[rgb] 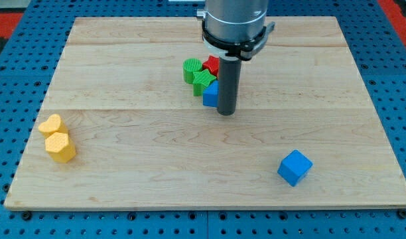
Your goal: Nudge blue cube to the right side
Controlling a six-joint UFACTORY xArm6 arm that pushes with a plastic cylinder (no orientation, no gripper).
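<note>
My tip (pixel 226 113) rests on the wooden board (pixel 123 192) just right of a blue block (pixel 210 93) that sits at the bottom of a tight cluster with two green blocks (pixel 192 70) (pixel 203 80) and a red block (pixel 212 64). The rod carries no fingers, so there is nothing to spread or pinch. The blue cube (pixel 295 166) lies well apart, toward the view's lower right. To nudge it rightward cleanly, I judge I should swing my tip around to the cube's left face and push through its middle so it does not spin. Open board lies between tip and cube; the right edge (pixel 389 143) is near, so a short push should suffice. Two yellow blocks (pixel 50 125) (pixel 60 147) sit far left, out of the way.
</note>
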